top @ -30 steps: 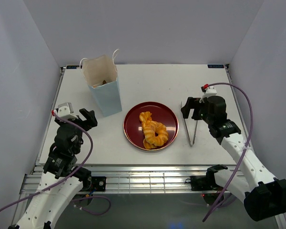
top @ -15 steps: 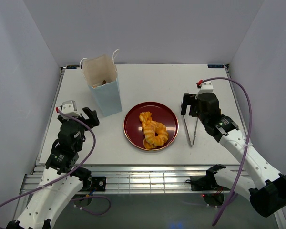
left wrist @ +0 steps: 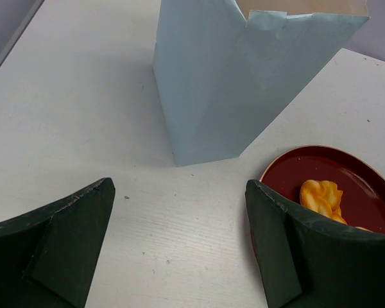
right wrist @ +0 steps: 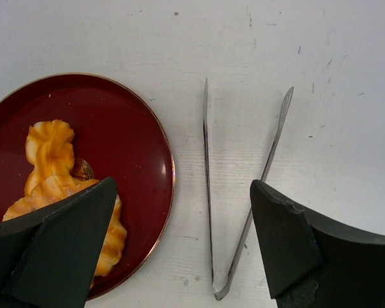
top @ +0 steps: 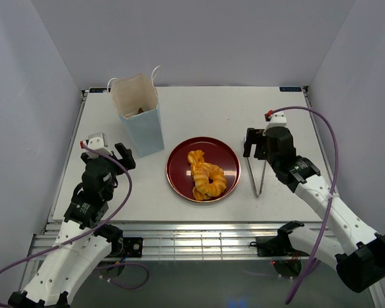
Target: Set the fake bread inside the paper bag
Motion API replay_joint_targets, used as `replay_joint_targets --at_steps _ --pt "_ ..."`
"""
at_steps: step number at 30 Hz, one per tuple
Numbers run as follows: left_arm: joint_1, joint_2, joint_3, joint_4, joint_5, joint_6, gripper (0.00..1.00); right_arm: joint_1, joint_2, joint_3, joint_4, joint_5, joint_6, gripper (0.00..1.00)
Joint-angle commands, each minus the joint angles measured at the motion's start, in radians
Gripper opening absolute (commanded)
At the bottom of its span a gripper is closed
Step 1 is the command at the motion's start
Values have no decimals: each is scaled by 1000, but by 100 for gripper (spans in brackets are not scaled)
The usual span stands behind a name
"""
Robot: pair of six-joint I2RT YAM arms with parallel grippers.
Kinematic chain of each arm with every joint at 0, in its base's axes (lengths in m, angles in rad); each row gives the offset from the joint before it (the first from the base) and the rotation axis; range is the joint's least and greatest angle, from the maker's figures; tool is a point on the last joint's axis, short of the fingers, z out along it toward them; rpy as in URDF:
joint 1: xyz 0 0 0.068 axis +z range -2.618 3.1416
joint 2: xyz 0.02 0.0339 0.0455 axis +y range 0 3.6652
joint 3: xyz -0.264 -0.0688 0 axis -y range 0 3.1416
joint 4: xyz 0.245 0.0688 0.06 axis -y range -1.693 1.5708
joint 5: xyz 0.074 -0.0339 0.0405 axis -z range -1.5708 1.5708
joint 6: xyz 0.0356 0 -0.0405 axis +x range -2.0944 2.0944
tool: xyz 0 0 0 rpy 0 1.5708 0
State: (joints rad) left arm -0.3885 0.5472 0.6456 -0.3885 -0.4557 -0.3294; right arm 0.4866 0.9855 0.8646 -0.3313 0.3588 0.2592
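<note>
My top external camera looks down from high behind the rig, far enough back to hold the whole table (top: 205, 109) in frame. My left wrist view sits low and close, facing obliquely across the tabletop past the left gripper (left wrist: 179, 185) at the paper bag (left wrist: 237, 83), upper centre. My right wrist view points almost straight down, close, past the right gripper (right wrist: 183, 185) at the tongs (right wrist: 208, 192), centre. All three share the plate (left wrist: 366, 186): lower right in the left wrist view, left side in the right

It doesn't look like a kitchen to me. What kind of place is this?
Probably a robot test booth: plain walls box in a white table, two robot arms stand at its edge, and the pastries look like toys.
</note>
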Motion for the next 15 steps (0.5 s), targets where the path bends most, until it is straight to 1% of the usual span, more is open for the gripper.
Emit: replay_joint_targets --at_steps 1,11,15 --pt "-3 2 -1 2 15 10 93 3 -30 -12 41 -29 11 90" --pt "-3 2 0 4 29 13 93 3 -70 -45 71 -31 9 90" --pt "-3 -1 -1 4 29 13 93 3 -50 -42 55 -1 15 90"
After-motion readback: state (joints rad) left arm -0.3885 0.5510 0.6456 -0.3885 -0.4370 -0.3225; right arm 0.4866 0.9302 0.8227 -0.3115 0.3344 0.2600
